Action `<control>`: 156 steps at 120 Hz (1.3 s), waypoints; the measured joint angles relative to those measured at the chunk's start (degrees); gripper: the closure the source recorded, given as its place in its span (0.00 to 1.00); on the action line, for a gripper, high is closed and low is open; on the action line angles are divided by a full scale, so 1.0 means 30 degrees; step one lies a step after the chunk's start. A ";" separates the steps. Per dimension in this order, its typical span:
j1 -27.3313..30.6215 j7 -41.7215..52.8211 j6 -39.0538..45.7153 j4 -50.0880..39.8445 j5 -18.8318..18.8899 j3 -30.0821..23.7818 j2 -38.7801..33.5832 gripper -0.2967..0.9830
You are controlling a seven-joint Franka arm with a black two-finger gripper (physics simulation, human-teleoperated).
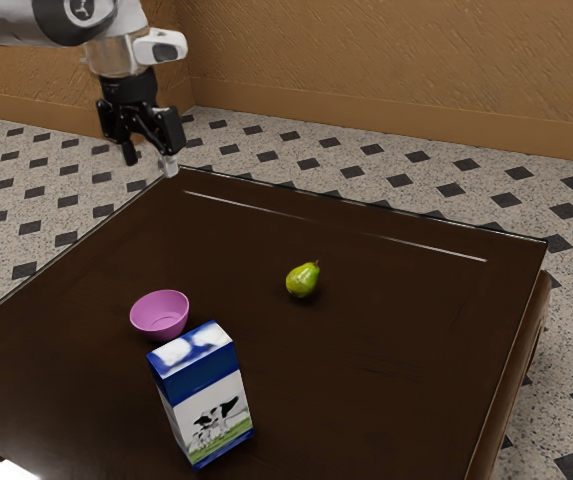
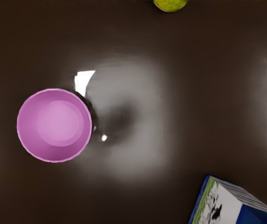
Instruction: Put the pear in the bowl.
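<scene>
The pear [image 1: 302, 281] sits on the dark table [image 1: 386, 330], outside the bowl [image 1: 159, 318] and well apart from it, its stem tipped toward the exterior view's right. The bowl, pink and upright with its mouth facing up, stands near the carton [image 1: 206, 400], a blue-and-white one with a cow on its side that also stands upright on the table, farther from the pear than the bowl's near rim is from the carton. Above them all the gripper [image 1: 151, 161] hangs in the air, fingers spread wide, holding nothing.
</scene>
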 joint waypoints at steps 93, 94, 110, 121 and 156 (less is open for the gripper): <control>-0.2144 -0.4840 0.4869 0.8085 0.1398 -0.1852 1.3802 0.25; -0.2117 -0.4948 0.4929 0.8262 0.1397 -0.1855 1.3986 0.25; -0.1066 -0.6456 0.5939 0.9663 0.1411 -0.2269 1.5696 0.25; -0.0426 -0.6925 0.6411 0.9915 0.1492 -0.2806 1.6371 0.25; 0.1939 -0.6637 0.7417 0.9976 0.3429 -0.5887 1.6997 0.26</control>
